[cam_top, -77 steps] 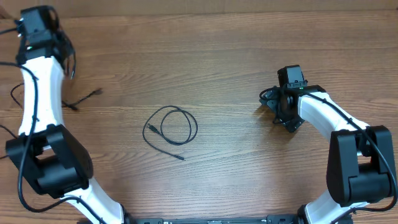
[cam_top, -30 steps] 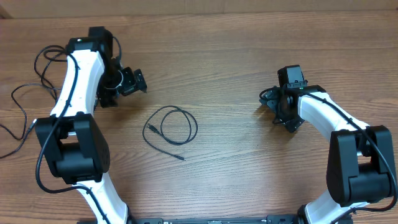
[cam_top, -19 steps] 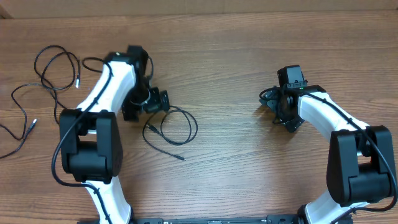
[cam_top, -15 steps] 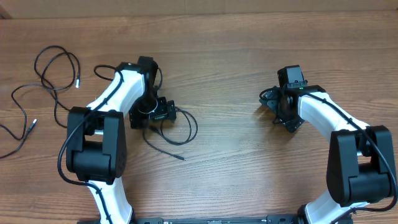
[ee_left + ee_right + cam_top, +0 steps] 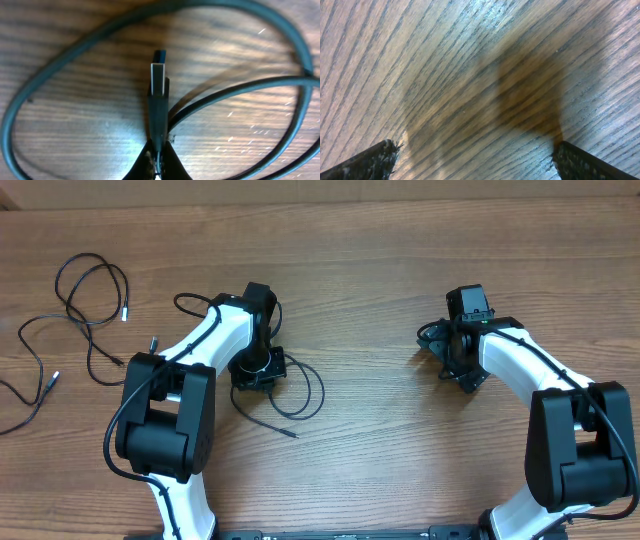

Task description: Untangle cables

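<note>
Wood-grain table (image 5: 380, 250) is carrying everything. The left gripper (image 5: 159, 161) is clamping its jaws tight on the black plug (image 5: 159, 107) of a cable (image 5: 307, 65) brought over from the far left, silver tip pointing away, thin black coils curling around it. The right gripper (image 5: 477, 160) is hanging wide open, holding nothing. Loose cables (image 5: 58, 278) are sprawling far left.

I am working over a brown wood-grain desk (image 5: 380, 280) filling the view, light glinting off its grain and a paler strip (image 5: 400, 190) running along its far edge.
</note>
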Tool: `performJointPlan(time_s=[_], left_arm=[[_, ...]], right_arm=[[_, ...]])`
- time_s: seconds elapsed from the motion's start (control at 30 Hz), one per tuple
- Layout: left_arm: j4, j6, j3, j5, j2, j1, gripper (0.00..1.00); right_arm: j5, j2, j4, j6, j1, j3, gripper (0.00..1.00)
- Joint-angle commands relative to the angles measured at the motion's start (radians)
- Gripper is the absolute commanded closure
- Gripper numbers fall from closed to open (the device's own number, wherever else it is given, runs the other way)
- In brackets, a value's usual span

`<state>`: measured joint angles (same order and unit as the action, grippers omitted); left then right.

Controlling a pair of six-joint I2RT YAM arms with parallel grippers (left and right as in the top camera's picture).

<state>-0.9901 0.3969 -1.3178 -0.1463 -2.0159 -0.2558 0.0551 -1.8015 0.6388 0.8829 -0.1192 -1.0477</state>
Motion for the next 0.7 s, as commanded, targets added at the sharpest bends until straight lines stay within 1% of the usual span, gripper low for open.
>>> performJointPlan(time_s=[0.0,0.03,0.07,0.1,0.13,0.17,0.2,0.3,0.33,0.37,0.47,0.53,0.6,0.67], left_arm=[[0.047,0.003,0.023,-0.003,-0.019,-0.005,0.8],[0.057,0.003,0.023,-0.003,-0.019,-0.005,0.38],[0.048,0.002,0.017,-0.006,-0.018,-0.004,0.07],[0.005,0.0,-0.01,-0.016,-0.018,0.002,0.06],[-0.099,0.0,-0.088,-0.016,-0.018,0.014,0.06],[-0.164,0.0,-0.142,-0.002,-0.018,0.017,0.04],[-0.19,0.0,-0.16,0.005,-0.018,0.017,0.0],[-0.241,0.006,-0.159,0.076,-0.018,0.006,0.0],[-0.268,0.049,-0.151,0.153,-0.018,-0.001,0.0],[-0.278,0.076,-0.143,0.188,-0.018,-0.001,0.0],[-0.261,0.109,-0.108,0.204,-0.018,-0.001,0.0],[-0.197,0.117,-0.043,0.196,-0.018,-0.008,0.0],[-0.126,0.123,0.015,0.153,-0.018,-0.014,0.0],[-0.023,0.123,0.09,0.072,-0.018,-0.024,0.01]], right_arm=[[-0.035,-0.008,-0.005,0.007,-0.003,0.014,0.0],[-0.035,-0.008,-0.005,0.007,-0.003,0.014,0.0],[-0.035,-0.008,-0.005,0.007,-0.003,0.014,0.0],[-0.035,-0.008,-0.005,0.007,-0.003,0.014,0.0],[-0.035,-0.008,-0.005,0.007,-0.003,0.014,0.0],[-0.035,-0.008,-0.005,0.007,-0.003,0.014,0.0],[-0.035,-0.008,-0.005,0.007,-0.003,0.014,0.0],[-0.035,-0.008,-0.005,0.007,-0.003,0.014,0.0],[-0.035,-0.008,-0.005,0.007,-0.003,0.014,0.0],[-0.035,-0.008,-0.005,0.007,-0.003,0.014,0.0],[-0.035,-0.008,-0.005,0.007,-0.003,0.014,0.0],[-0.035,-0.008,-0.005,0.007,-0.003,0.014,0.0],[-0.035,-0.008,-0.005,0.007,-0.003,0.013,0.0],[-0.035,-0.008,-0.005,0.007,-0.003,0.013,0.0]])
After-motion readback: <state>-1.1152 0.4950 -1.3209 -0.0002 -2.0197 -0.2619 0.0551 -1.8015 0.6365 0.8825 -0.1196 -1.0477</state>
